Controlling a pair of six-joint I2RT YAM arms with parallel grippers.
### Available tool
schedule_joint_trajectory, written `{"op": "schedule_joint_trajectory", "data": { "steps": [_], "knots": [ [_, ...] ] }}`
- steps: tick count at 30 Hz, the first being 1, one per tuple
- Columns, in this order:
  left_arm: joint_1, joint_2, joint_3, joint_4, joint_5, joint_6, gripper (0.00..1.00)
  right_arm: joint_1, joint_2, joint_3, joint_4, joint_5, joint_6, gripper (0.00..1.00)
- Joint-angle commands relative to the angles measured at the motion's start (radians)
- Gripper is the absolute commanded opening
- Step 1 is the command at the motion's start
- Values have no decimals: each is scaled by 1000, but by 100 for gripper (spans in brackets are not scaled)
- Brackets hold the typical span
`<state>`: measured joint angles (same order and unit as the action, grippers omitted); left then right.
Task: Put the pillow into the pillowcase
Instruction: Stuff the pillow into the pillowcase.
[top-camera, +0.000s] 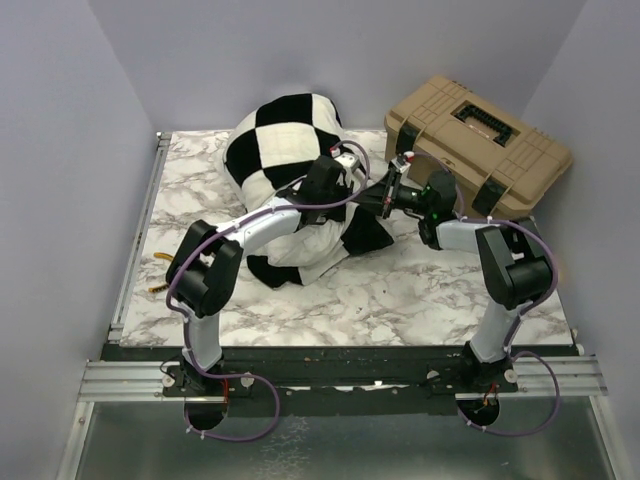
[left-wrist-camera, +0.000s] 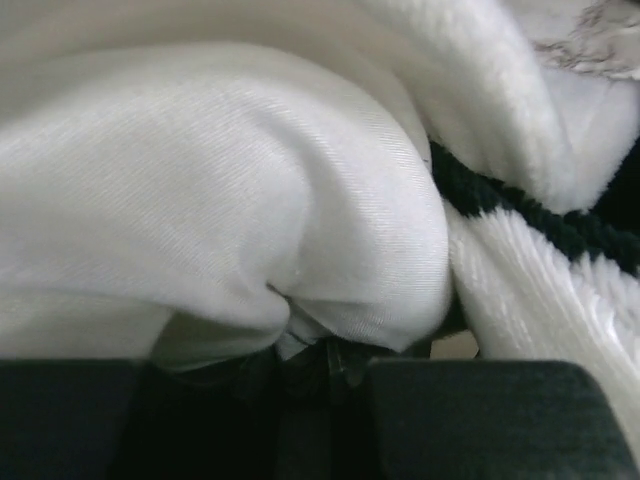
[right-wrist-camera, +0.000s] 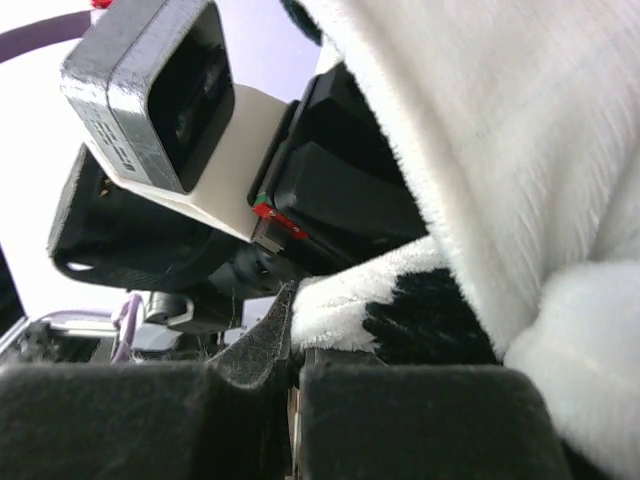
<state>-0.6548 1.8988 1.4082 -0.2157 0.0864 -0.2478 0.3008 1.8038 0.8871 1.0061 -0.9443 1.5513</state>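
Pinching soft, light pillow (left-wrist-camera: 250, 200) with left gripper (left-wrist-camera: 320, 372), limp pillowcase (right-wrist-camera: 420, 320) edge with right gripper (right-wrist-camera: 296, 368); best held by bunched folds just ahead.

Plain pale lavender-grey walls (top-camera: 60, 150) close in the scene on the left, the far side and the right, evenly lit by soft, diffuse light. Between them lies a white counter with grey marble veining (top-camera: 400, 300). A tan hard-plastic toolbox with black latches and a recessed handle (top-camera: 480, 140) sits at its far right corner, set at an angle. A slotted aluminium rail (top-camera: 340, 380) runs along the near edge, a thinner metal strip (top-camera: 140, 230) along the left, and a dull brushed-metal sheet (top-camera: 340, 450) lies below.
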Motion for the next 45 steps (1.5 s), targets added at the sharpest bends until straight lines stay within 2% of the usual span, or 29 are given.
{"op": "schedule_joint_trajectory", "data": {
  "steps": [1,4,6,10,12,15,18,21,24,28,30,32,36,39,41,45],
  "knots": [
    [-60,95,-115,-56,297,42,24,8,-41,196,493,-65,195,0],
    [-57,17,-168,-34,402,40,32,1,-68,149,380,-46,98,0],
    [-51,-58,-193,-34,455,33,41,-8,-91,101,225,-6,9,0],
    [-43,-201,-202,-76,490,-7,55,-8,-75,158,-268,80,-323,0],
    [-42,-261,-149,-154,413,-36,61,-8,-17,229,-443,111,-400,0],
    [-39,-317,11,-352,219,-70,75,-7,66,308,-544,145,-423,0],
    [-34,-329,209,-615,25,-95,77,-7,103,353,-621,187,-444,0],
    [-27,-338,343,-877,-130,-123,78,-6,126,381,-655,192,-459,0],
    [-21,-363,411,-1061,-239,-143,79,-5,143,394,-668,184,-461,0],
    [3,-423,433,-1210,-343,-163,80,-5,152,396,-680,179,-465,0],
    [54,-490,369,-1212,-310,-192,81,-5,154,395,-677,173,-463,0],
    [101,-548,304,-1212,-264,-231,92,-5,155,399,-679,168,-461,0],
    [151,-634,105,-1212,-248,-341,93,-5,154,410,-680,160,-453,0],
    [155,-629,-47,-1177,-225,-392,93,-5,157,423,-682,150,-446,0],
    [155,-625,-132,-1049,-144,-392,93,-5,160,429,-676,140,-437,0],
    [141,-600,-236,-638,66,-403,89,-5,161,430,-667,116,-421,0]
  ]
}}
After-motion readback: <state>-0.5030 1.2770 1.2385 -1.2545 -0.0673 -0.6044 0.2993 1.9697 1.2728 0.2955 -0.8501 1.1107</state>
